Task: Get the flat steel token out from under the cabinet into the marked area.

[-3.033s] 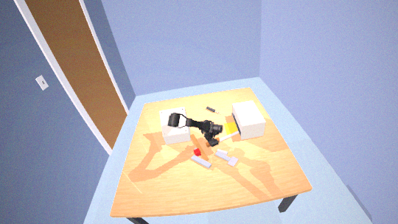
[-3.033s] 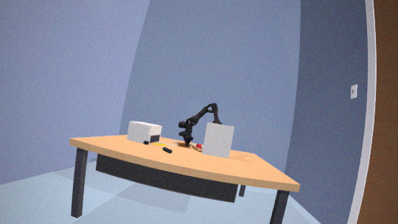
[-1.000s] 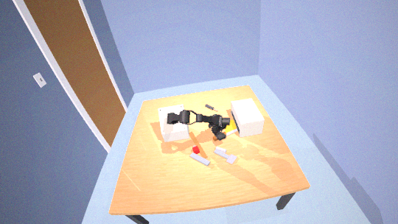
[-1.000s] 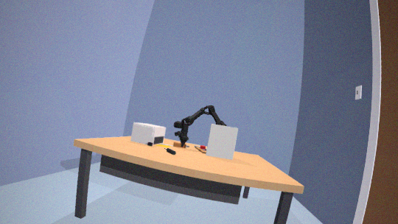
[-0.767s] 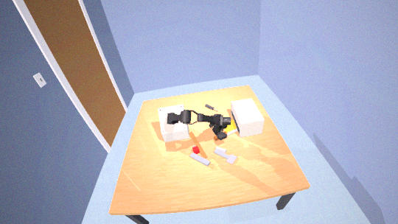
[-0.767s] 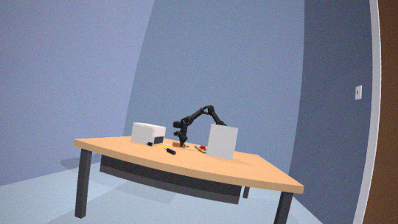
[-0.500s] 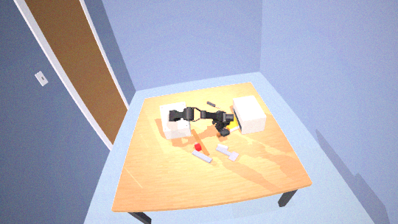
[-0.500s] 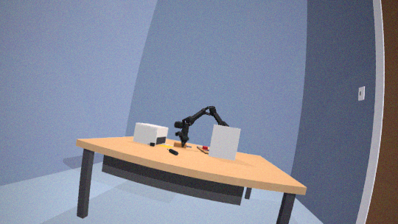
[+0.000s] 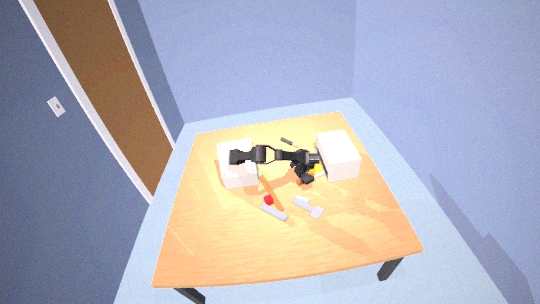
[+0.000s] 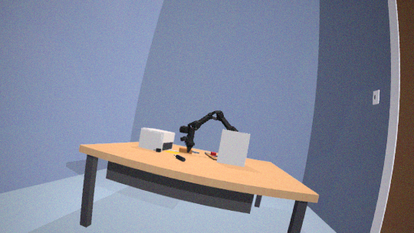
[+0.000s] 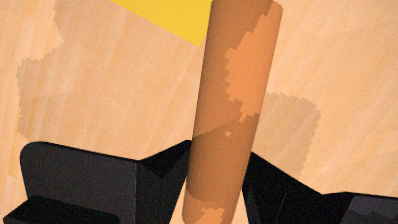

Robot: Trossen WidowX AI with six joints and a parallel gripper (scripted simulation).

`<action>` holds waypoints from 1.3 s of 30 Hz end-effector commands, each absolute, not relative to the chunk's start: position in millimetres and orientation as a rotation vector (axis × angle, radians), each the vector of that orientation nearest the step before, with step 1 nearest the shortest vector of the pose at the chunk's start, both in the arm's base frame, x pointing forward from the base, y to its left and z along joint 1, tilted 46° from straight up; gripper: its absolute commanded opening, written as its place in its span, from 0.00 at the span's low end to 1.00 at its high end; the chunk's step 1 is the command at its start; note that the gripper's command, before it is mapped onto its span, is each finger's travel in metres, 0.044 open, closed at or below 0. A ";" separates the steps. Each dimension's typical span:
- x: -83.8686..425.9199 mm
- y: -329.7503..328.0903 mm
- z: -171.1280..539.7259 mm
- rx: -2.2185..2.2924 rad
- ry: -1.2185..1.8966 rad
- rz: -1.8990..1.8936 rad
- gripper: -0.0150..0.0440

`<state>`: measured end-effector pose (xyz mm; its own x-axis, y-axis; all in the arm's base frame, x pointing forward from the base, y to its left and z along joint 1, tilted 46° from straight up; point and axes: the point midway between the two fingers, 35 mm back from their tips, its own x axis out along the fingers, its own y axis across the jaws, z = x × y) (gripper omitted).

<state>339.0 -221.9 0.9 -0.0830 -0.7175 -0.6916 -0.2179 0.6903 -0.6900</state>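
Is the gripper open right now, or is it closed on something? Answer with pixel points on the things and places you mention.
Closed on something: in the wrist view, the gripper [image 9: 306, 180] [image 10: 188, 150] [image 11: 216, 151] has a finger against each side of an orange-brown bar [image 11: 232, 85].
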 end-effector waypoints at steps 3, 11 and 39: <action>347.4 -221.7 -0.3 -0.770 1.636 -0.497 0.25; 355.3 -221.0 -1.8 -0.770 1.635 -0.497 0.25; 373.3 -213.7 -12.7 -0.769 1.634 -0.497 0.25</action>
